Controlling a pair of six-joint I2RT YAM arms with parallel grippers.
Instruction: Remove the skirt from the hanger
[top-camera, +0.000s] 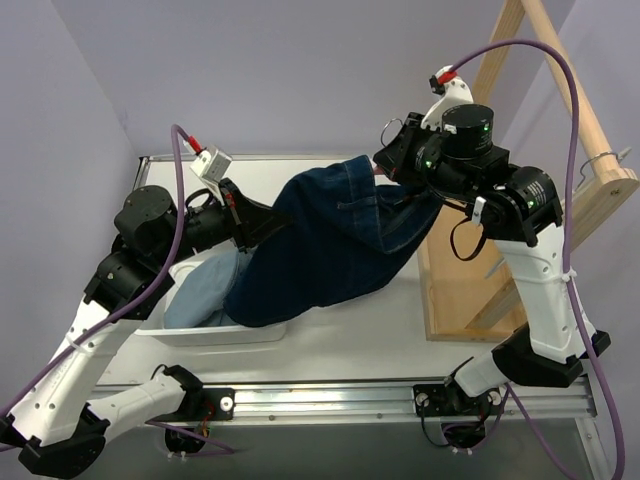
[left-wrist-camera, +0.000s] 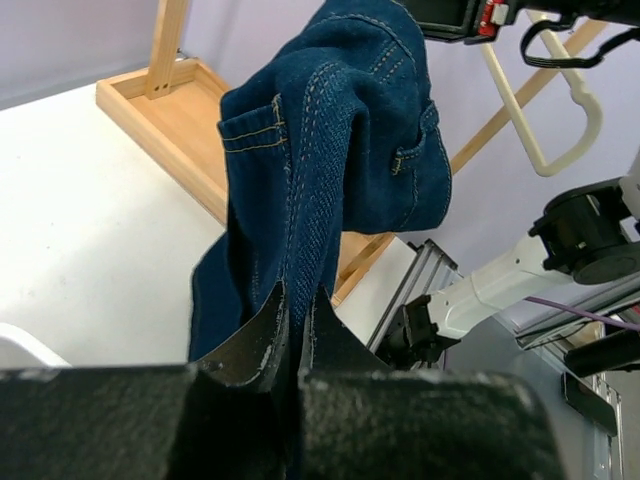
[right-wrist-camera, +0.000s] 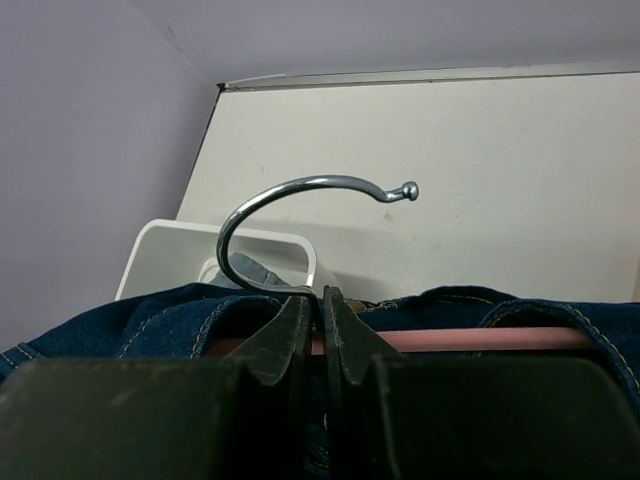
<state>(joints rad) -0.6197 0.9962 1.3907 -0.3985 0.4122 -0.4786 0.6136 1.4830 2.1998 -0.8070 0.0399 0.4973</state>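
Clearly the skirt (top-camera: 340, 240) is thick denim: soft, fairly heavy, not slippery. It hangs slung between both arms above the counter (top-camera: 380, 345) and a white bin (top-camera: 215, 335). My left gripper (left-wrist-camera: 298, 305) has its jaws pinched on a fold of the cloth. The right gripper (right-wrist-camera: 316, 308) has its jaws clamped at the hook's base on the hanger (right-wrist-camera: 300, 184). I judge the stitched waistband the firmest hold.
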